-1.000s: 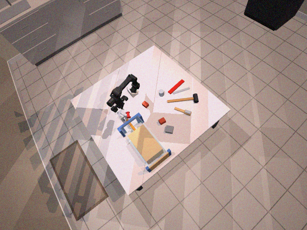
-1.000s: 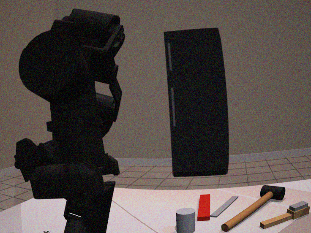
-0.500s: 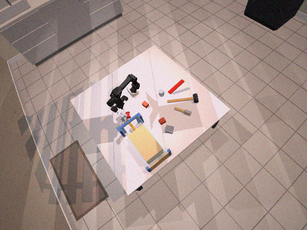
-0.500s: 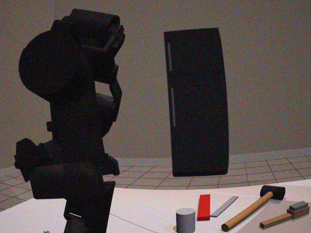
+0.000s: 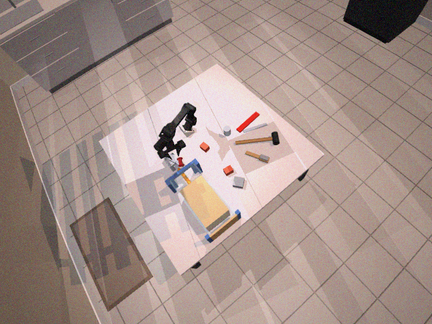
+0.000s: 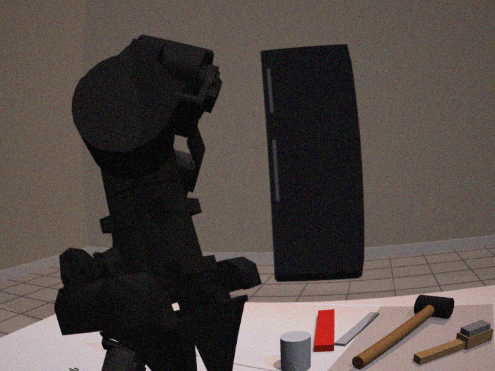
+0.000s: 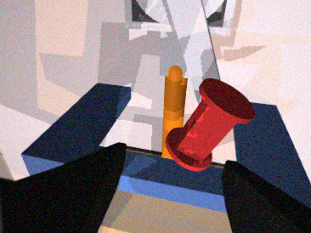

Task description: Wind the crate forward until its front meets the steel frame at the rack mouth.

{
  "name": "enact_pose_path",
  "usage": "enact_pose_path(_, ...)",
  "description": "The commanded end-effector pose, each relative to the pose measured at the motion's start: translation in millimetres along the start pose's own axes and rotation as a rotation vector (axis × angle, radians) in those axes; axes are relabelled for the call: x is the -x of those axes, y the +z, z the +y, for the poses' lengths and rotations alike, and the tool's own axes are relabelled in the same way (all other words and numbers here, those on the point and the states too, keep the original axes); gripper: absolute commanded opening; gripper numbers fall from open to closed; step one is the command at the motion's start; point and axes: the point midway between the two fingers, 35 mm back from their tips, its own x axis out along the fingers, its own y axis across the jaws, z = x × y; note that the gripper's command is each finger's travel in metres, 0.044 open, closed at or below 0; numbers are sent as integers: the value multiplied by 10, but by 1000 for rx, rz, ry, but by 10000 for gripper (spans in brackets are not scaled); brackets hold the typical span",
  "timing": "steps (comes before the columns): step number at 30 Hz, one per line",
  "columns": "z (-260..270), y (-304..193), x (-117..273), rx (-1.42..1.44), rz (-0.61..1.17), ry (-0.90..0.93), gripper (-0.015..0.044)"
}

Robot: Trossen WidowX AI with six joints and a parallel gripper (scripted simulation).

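Tiled floor [image 5: 324,193] surrounds the bench [image 5: 216,78] [image 6: 264,317], with a dark refrigerator [image 5: 389,6] [image 6: 313,160] standing beyond it. The tan crate [image 5: 205,201] [image 7: 161,217] lies inside the cubby, apparently flat, behind the blue frame [image 5: 191,162] [image 7: 149,170] at its mouth. An orange strap [image 5: 185,176] [image 7: 174,119] leads out toward the pale winch [image 5: 169,163] [image 7: 146,8], presumably so that turning the drum draws the crate forward. Above the winch end, a grey crank arm [image 7: 187,21] carries a red knob [image 5: 180,161] [image 7: 208,127]; the handle looks fitted already, its knob set off-centre to give leverage, though the square key's seating is hidden. The black jaws [image 5: 172,151] stand apart with nothing gripped, one on either side of the knob in the wrist view, so this may be either a fresh grip or a release. Whether the crate's front touches the frame cannot be settled from these angles; if a gap remains, slow winding would suit, since a hard pull might make the front ride up. The mallet [image 5: 254,140] [image 6: 396,337] and red bar [image 5: 247,121] [image 6: 324,329] lie well aside, probably just distractors. No brand, label or lettering is legible on the refrigerator, tools or crate.
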Motion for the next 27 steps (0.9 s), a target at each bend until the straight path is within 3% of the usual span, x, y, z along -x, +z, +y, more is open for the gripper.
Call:
enact_pose_path(1,-132,-222,-98,-329,132,-12,341)
enact_pose_path(5,-132,-222,-98,-329,132,-12,440)
enact_pose_path(27,-142,-181,-296,-329,131,-11,440)
